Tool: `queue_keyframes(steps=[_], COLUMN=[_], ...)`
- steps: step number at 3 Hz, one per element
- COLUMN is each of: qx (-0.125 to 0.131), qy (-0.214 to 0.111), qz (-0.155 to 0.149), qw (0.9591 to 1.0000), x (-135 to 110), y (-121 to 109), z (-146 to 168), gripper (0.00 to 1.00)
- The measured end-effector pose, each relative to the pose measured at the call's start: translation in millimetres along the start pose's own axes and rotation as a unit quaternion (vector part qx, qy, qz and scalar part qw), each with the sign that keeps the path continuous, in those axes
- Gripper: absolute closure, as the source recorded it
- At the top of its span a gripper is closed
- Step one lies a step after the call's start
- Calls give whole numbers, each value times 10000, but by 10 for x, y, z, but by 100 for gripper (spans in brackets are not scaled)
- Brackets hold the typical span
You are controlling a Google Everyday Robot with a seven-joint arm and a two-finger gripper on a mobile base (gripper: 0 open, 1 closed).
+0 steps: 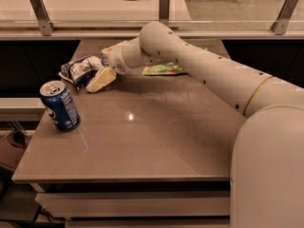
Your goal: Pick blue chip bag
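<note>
My gripper (pixel 98 81) sits right beside the blue chip bag (pixel 76 69); whether it grips anything, I cannot tell. Any sideways push could skid the bag away.

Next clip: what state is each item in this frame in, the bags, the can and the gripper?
Small wrinkly dark blue and white foil chip bag: lying crumpled on the table, not lifted.
Gripper: low over the table, at the chip bag's right edge.
Blue soda can: upright near the table's left edge, apart from the chip bag.
Green snack bag: lying flat, partly hidden behind the arm.
</note>
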State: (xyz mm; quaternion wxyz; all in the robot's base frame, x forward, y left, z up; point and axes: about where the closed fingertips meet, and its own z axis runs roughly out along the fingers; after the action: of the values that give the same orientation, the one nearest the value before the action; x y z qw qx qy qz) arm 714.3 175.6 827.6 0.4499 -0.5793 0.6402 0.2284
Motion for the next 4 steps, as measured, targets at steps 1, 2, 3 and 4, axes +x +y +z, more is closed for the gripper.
queue_keyframes(steps=[1,2,3,4], qx=[-5,-5,-16,-29], qy=[-4,-4,-5,-5], qz=[2,2,1,1], qw=[10000,10000,10000,10000], x=[-9,-22,-23,-25], y=[0,-3,5,15], z=[-1,-8,3,17], gripper=[41,64,95,100])
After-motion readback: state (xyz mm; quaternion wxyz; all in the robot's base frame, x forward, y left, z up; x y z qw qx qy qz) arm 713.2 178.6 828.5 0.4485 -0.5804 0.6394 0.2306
